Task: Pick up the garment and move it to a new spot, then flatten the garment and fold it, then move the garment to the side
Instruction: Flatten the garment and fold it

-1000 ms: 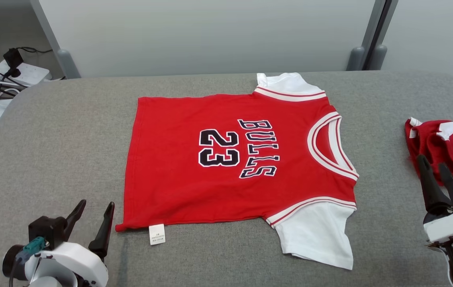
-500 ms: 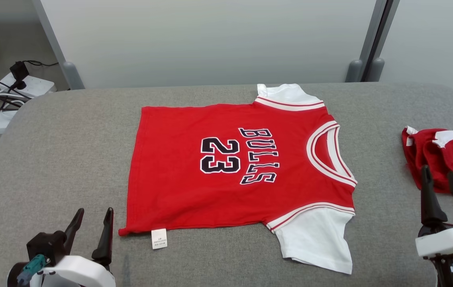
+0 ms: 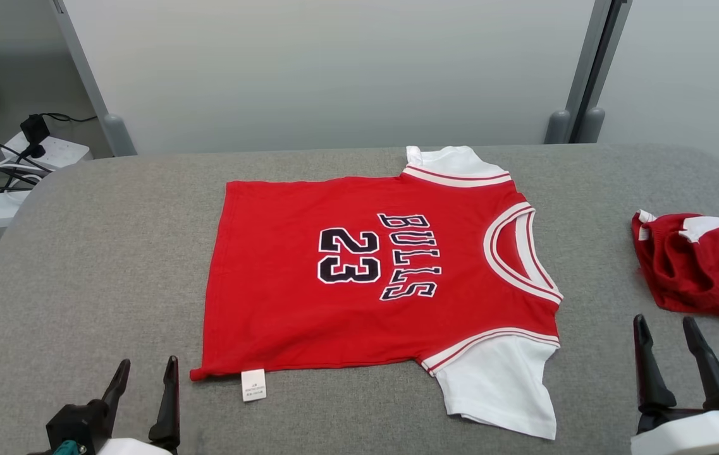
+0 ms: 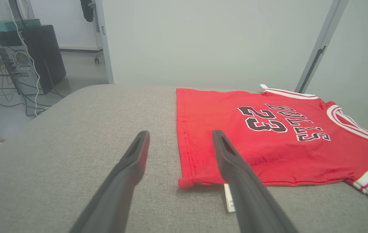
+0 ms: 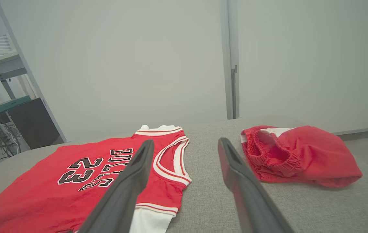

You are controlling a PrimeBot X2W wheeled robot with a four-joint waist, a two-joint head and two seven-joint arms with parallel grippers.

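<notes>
l gripper & r gripper both spread wide, empty; jersey flat on table between them.
l gripper: nothing held, clear of cloth; jersey lies ahead and to its right, hem corner w/ white label just off its right fingertip, not touching. r gripper: nothing held; jersey neckline and white sleeve ahead-left of it, near, apart. crumpled red shorts ahead-right of r gripper, near, well apart from jersey. jersey front up, "bulls 23" print showing, neck end toward r gripper, hem end toward l gripper.
</notes>
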